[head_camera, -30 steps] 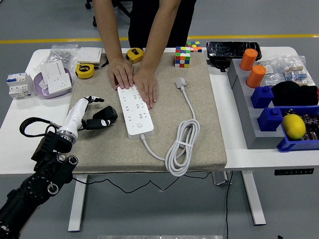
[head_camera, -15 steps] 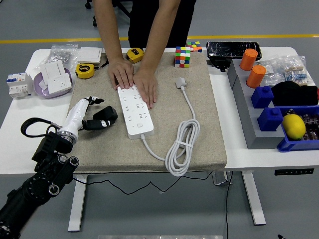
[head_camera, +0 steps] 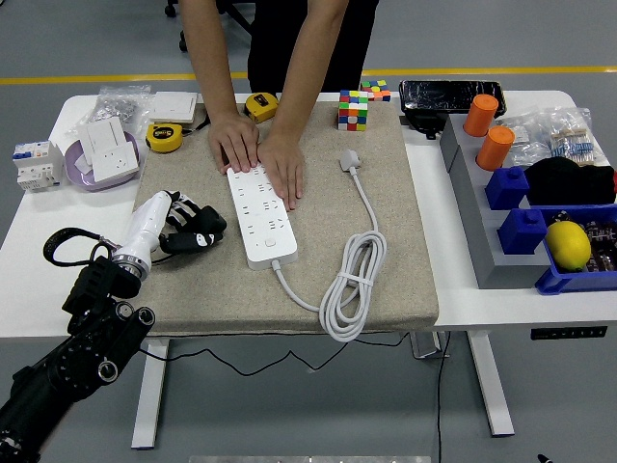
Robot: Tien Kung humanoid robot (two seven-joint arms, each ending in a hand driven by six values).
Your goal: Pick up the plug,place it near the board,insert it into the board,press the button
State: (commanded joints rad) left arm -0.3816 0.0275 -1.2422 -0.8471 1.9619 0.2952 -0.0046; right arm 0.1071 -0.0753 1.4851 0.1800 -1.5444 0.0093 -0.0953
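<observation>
A black plug (head_camera: 200,234) lies on the beige mat (head_camera: 386,280), just left of the white power strip (head_camera: 260,220). My left hand (head_camera: 187,218), white-shelled with dark fingers, comes in from the lower left and its fingers curl down over the plug, which still rests on the mat. A person at the far side presses both hands (head_camera: 258,154) flat on the strip's far end. The strip's button end (head_camera: 270,244) points toward me. Its white cord (head_camera: 355,280) coils to the right and ends in a grey plug (head_camera: 350,159). My right arm is out of sight.
A Rubik's cube (head_camera: 353,110) stands at the mat's far edge. Yellow tape measures (head_camera: 164,137), wall sockets in a purple bowl (head_camera: 96,159) and a breaker (head_camera: 33,164) sit at the back left. Grey and blue bins (head_camera: 525,212) with orange cylinders and a lemon fill the right.
My left hand's fingers, spread above and left of the black plug before, have come down and curled over it. The person's hands and the power strip stayed put.
</observation>
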